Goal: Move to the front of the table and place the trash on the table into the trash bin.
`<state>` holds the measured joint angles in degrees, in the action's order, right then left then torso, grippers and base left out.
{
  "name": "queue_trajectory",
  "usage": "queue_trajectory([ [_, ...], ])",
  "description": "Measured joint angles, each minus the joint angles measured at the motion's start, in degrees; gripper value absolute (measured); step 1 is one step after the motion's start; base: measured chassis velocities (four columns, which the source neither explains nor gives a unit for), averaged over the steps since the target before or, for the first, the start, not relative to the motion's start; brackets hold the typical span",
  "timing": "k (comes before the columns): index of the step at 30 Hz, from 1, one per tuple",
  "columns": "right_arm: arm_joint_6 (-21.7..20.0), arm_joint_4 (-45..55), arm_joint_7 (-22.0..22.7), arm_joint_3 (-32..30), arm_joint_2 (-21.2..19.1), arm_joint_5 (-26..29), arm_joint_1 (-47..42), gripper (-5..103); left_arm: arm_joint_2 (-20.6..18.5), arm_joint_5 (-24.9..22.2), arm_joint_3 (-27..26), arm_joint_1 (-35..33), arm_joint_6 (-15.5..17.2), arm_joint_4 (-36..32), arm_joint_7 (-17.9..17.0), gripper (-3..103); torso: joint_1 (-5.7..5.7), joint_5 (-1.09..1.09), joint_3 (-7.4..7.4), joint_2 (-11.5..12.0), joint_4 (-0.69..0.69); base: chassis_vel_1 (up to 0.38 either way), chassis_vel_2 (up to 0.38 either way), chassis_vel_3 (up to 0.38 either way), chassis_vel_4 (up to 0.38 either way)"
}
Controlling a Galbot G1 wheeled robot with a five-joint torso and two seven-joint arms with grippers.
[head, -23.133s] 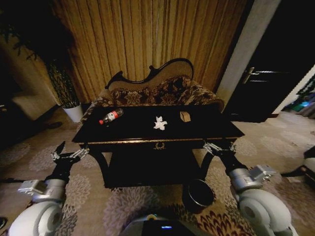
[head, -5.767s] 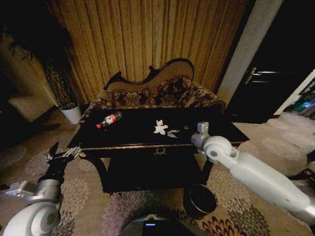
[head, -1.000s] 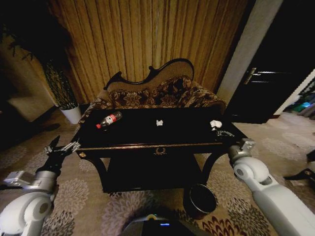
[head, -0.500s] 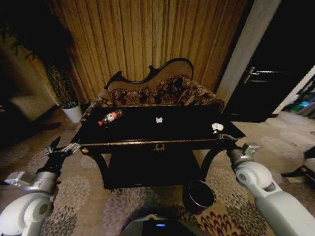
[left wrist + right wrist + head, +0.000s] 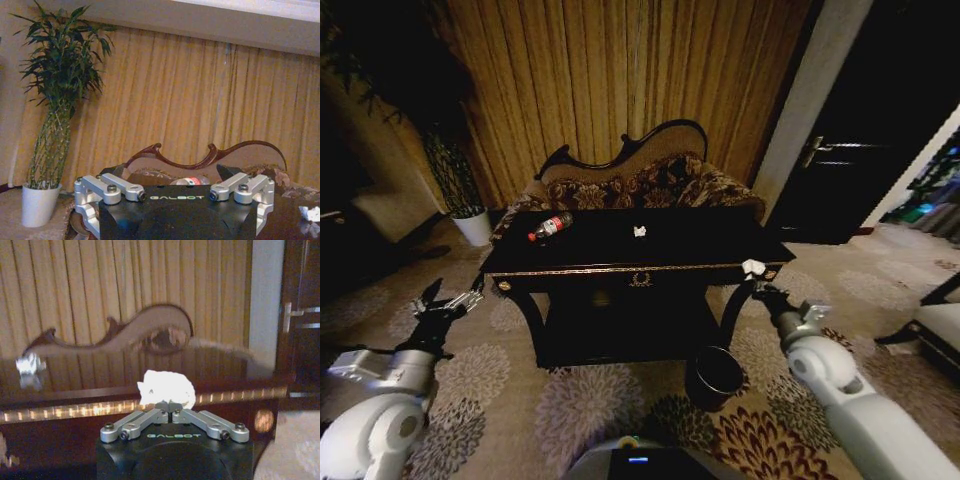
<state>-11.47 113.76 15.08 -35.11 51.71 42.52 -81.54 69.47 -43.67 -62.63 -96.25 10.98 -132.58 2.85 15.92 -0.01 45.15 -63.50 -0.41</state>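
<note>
Trash paper wad (image 5: 166, 388) sits pinched in the closed right tool (image 5: 171, 412); left tool (image 5: 175, 192) gapes empty.

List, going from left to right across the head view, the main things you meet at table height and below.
left end effector → plastic bottle → small paper scrap → trash bin → paper wad held in the right end effector

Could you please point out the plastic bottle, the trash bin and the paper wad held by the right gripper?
plastic bottle (image 5: 550, 227): head view, on its red label.
trash bin (image 5: 717, 376): head view, on its dark side wall.
paper wad (image 5: 166, 388): right wrist view, on the middle of the white crumple.
right gripper (image 5: 171, 413): right wrist view, between its fingertips.
</note>
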Motion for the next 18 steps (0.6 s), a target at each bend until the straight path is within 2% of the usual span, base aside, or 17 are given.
queue_trajectory([
  [4,0.3,-2.8,-0.4,2.2,1.6,-1.9,0.3,0,0.0,0.0,-0.2,-0.1,0.0,-0.1,0.0,100,0.02,0.01,0.02,0.0,0.0,0.0,0.0,0.0,0.0],
  [8,1.9,-10.0,-1.8,6.4,5.4,-6.5,1.1,0,0.0,-0.1,-0.5,0.0,-0.1,-0.6,0.0,100,0.04,0.0,0.02,0.0,-0.01,0.0,0.0,0.0,0.0],
  [11,2.0,-11.6,-2.0,7.0,6.1,-7.0,1.5,0,0.1,-0.1,-0.6,0.0,-0.1,-0.7,0.0,100,0.03,0.01,0.02,0.0,-0.01,0.0,0.0,0.0,0.0],
  [18,2.0,-22.6,-3.5,9.1,9.5,-10.3,5.9,0,0.5,-0.1,-0.5,-0.1,-0.1,-1.1,0.0,100,0.03,0.0,0.01,0.0,0.0,0.0,0.0,0.0,0.0],
])
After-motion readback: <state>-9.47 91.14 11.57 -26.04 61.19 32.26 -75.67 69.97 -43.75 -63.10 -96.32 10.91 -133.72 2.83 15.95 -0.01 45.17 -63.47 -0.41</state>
